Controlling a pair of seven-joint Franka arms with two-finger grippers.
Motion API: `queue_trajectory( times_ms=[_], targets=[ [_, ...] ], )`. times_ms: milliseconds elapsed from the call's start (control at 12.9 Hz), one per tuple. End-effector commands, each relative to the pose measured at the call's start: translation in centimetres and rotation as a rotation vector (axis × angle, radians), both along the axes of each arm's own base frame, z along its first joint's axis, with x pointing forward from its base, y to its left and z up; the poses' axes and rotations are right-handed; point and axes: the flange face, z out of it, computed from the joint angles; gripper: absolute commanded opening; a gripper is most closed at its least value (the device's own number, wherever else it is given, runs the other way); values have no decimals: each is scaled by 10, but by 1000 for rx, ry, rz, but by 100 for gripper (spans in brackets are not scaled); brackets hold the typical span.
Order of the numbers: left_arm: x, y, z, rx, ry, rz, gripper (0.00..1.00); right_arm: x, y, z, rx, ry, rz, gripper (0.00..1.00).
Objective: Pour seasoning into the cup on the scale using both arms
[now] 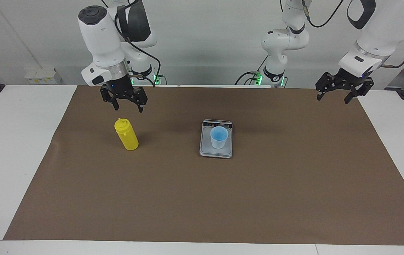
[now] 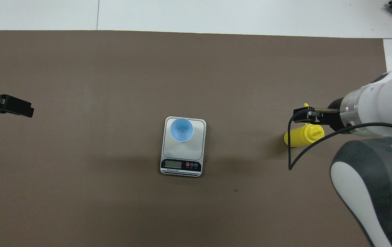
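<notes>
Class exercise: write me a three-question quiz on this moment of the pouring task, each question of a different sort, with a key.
1. True or false: the cup stands on the scale.
2. The right gripper is: A) clamped on the bottle; B) open above the yellow bottle; C) inside the cup.
3. Fill in: the left gripper waits, open, over the brown mat at the ___ arm's end of the table.

Key: 1 true; 2 B; 3 left.

Brown mat (image 1: pixel 202 198) — flat over white table (image 1: pixel 18 148).
</notes>
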Motion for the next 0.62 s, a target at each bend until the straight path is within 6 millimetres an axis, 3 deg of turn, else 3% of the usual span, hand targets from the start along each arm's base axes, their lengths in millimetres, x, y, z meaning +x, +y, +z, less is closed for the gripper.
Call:
queue_trajectory(
  times_ms=[0, 309, 463, 541],
  targets=[
    [-3, 9, 3, 31, -17, -11, 100, 19, -13, 36, -25, 6, 21, 100],
    [-3, 10, 3, 31, -17, -7, 100, 7, -37, 58, -105, 71, 57, 100],
    [-3, 11, 4, 28, -19, 0, 100, 5, -56, 54, -99, 96, 50, 100],
    [-2, 11, 4, 25, -22, 3, 100, 5, -54, 51, -93, 93, 47, 100]
  ],
)
